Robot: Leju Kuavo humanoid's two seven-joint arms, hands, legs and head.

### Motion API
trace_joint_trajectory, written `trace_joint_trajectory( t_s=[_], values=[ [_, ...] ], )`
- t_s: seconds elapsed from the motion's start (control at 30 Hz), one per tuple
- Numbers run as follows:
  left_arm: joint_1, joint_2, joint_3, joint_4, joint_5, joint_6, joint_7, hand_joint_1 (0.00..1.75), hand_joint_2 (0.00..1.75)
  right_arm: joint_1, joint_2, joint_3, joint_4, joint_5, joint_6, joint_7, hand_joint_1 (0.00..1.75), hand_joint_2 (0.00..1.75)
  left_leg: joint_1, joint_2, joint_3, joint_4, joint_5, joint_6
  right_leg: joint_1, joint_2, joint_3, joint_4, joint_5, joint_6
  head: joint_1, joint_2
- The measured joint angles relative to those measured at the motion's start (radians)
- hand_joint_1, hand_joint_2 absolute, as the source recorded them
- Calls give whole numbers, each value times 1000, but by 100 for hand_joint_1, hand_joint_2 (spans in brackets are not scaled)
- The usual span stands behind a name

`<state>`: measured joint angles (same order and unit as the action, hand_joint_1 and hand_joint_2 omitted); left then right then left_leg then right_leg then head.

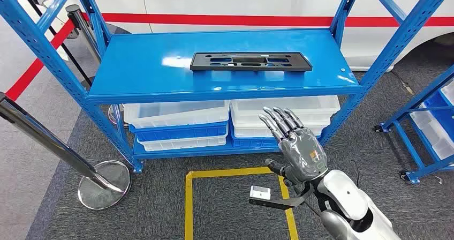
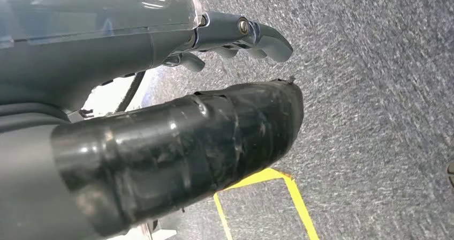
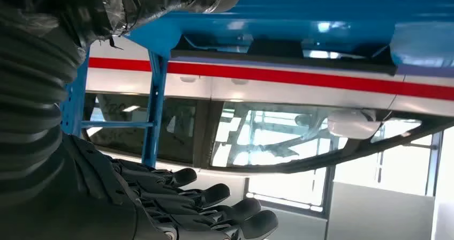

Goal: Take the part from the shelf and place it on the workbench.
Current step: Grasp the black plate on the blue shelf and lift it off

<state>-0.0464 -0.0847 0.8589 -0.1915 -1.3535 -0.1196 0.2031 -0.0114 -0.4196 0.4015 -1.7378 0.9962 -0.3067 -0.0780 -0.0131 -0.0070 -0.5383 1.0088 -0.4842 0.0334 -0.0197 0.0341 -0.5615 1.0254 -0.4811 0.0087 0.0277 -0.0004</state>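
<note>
**Right hand raised before the shelf, part lying flat on top**

The black part (image 1: pixel 250 61) sits flat on the top board of the blue shelf (image 1: pixel 139 68), a long, narrow plate with cut-outs along it, lying lengthwise near the middle of the board and a little toward the back. Nothing touches it.

The right hand (image 1: pixel 296 142) is up in front of the shelf, above the level of the top board and well short of the part. Its fingers (image 1: pixel 278 121) are stretched out and apart, pointing up and forward, released, with nothing in them. From the right wrist view the dark fingertips (image 3: pixel 214 194) lie side by side, spread, and the top face of the blue board runs above them in the picture.

The left hand (image 2: pixel 160 117) is seen from the left wrist view, over grey carpet (image 2: pixel 375 90). Its thick dark thumb (image 2: pixel 214 138) and the grey fingers beyond it hold nothing and are not clenched; they reach out loosely, slightly bent at the tips.

Now the containers. On the lower board stand two stacks of shallow trays: on the left a clear tray (image 1: pixel 176 113) over a blue tray (image 1: pixel 179 130) over another clear one; on the right a similar stack of clear trays (image 1: pixel 286 107) partly behind the raised hand. What is in them I cannot tell from here.

A yellow tape square (image 1: pixel 235 173) marks the carpet below, and a chrome stanchion base (image 1: pixel 104 184) stands to the left.
</note>
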Motion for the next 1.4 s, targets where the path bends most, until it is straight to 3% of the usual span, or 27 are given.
trace_joint_trajectory(
  t_s=[0.77,0.93,1.03,1.07,1.13,1.2,1.23,1.27,1.3,1.37,1.4],
  values=[
    [2,-3,-21,0,-18,-23,-22,0,0,-42,-17,75,97,-26,2,52,0,175,-1,0,-2,4,-1,1,-2,-1,-1,-1,1,1,0,0],
    [1,-3,-25,0,-19,-23,-25,0,0,-42,-17,77,97,-26,2,53,0,175,-3,0,-6,10,-4,7,-5,0,-1,-4,3,8,0,0],
    [2,-3,-27,0,-21,-23,-30,0,0,-41,-17,78,97,-29,2,54,0,175,0,1,-4,-3,-3,20,-4,-1,1,9,14,20,0,0],
    [2,-4,-28,0,-21,-24,-32,0,0,-42,-17,78,97,-32,3,55,0,175,3,2,1,-9,-1,25,-4,-5,-2,24,11,22,0,0],
    [3,-5,-30,0,-25,-25,-34,0,0,-44,-17,78,97,-40,4,57,0,175,6,7,12,-16,2,33,-4,-16,-34,90,-33,24,1,0],
    [4,-5,-31,0,-29,-25,-35,0,0,-46,-17,78,97,-47,7,59,0,175,6,10,12,-15,1,36,-4,-22,-96,207,-94,27,1,0],
    [5,-5,-32,0,-31,-25,-36,0,0,-46,-17,78,97,-51,9,61,0,175,7,12,12,-14,-1,35,-6,-23,-122,251,-109,30,1,0],
    [5,-5,-32,0,-32,-25,-36,0,0,-46,-17,78,97,-52,11,61,0,175,7,13,15,-14,-3,32,-7,-25,-135,268,-106,32,1,0],
    [6,-6,-33,0,-32,-26,-36,0,0,-46,-17,78,97,-54,12,61,0,175,9,13,19,-13,-7,29,-9,-27,-129,246,-82,34,1,0],
    [7,-7,-34,0,-33,-26,-36,0,0,-48,-17,78,97,-58,15,61,0,175,12,15,33,-12,-19,18,-11,-34,-77,123,-5,35,1,0],
    [8,-7,-35,0,-34,-26,-36,0,0,-50,-17,78,98,-61,16,61,0,175,13,16,38,-11,-25,12,-9,-39,-56,64,13,33,1,0]
  ],
)
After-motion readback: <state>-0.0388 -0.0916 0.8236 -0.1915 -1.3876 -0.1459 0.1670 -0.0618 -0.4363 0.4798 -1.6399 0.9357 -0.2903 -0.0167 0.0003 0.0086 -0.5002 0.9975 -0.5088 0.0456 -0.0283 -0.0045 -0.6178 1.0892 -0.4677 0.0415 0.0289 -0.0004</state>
